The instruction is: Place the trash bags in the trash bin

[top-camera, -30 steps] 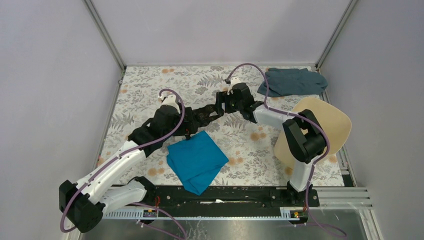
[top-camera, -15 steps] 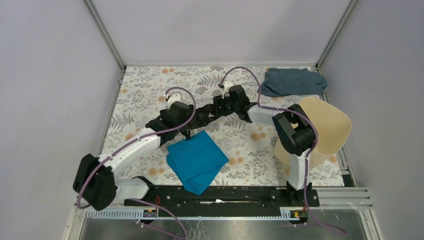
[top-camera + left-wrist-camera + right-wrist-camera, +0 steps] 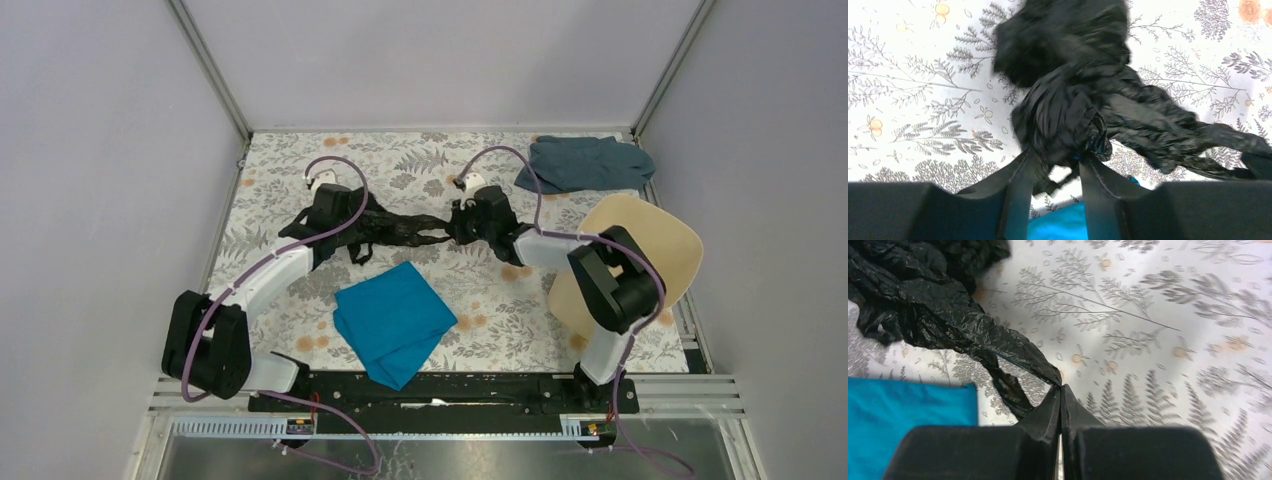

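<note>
Trash bag (image 3: 395,228), black crinkled film, is pulled into a rope between my two grippers over the middle of the floral table (image 3: 270,170); my left gripper (image 3: 1055,162) clamps a thick wad, fingers held apart by it; my right gripper (image 3: 1060,390) pinches a thin corner, fingers pressed almost together. A blue cloth (image 3: 393,320) lies just nearer; the beige trash bin (image 3: 655,250) lies tilted at the right edge, well apart.

We find no legible text, labels, brands, numbers or signs on any surface in the three current views.
</note>
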You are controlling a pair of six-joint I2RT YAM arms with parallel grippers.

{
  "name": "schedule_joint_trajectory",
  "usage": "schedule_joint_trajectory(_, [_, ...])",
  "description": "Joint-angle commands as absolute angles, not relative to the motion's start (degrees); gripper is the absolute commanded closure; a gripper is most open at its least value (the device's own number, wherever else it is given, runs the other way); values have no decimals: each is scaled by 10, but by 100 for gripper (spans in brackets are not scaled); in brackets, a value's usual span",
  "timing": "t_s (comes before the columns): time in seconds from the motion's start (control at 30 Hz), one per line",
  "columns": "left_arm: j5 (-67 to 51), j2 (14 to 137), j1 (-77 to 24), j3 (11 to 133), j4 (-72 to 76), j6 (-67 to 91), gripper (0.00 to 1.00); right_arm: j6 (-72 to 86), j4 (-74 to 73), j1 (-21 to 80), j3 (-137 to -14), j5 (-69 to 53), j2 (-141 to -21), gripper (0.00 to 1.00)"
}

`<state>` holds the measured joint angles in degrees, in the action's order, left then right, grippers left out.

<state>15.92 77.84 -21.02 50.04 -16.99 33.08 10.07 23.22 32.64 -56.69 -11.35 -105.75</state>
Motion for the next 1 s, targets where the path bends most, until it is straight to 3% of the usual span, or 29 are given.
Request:
schedule_joint_trajectory(0.0, [92, 758, -193, 530, -132, 309, 65, 98, 283, 328, -527, -6, -973, 100])
schedule_joint_trajectory(0.2, [-57, 753, -178, 546, -144, 260, 93, 106, 283, 328, -517, 107, -955, 100])
schedule_joint_trajectory(0.33, [-44, 731, -170, 539, -172, 264, 97, 107, 309, 328, -486, 153, -921, 100])
schedule_joint_trajectory(0.4, [-47, 722, -167, 523, -168, 280, 84, 110, 324, 328, -471, 143, -913, 100])
schedule_joint_trajectory(0.5, [-97, 719, -168, 488, -109, 311, 49, 121, 329, 328, -471, 118, -917, 100])
schedule_joint_trajectory(0.57, [-89, 732, -175, 480, -70, 341, 37, 123, 327, 328, -474, 107, -920, 100])
schedule_joint_trajectory(0.77, [55, 805, -268, 514, -6, 375, 16, 123, 333, 329, -466, 100, -915, 100])
schedule_joint_trajectory(0.97, [176, 897, -282, 528, 34, 405, 19, 124, 336, 329, -464, 94, -915, 100])
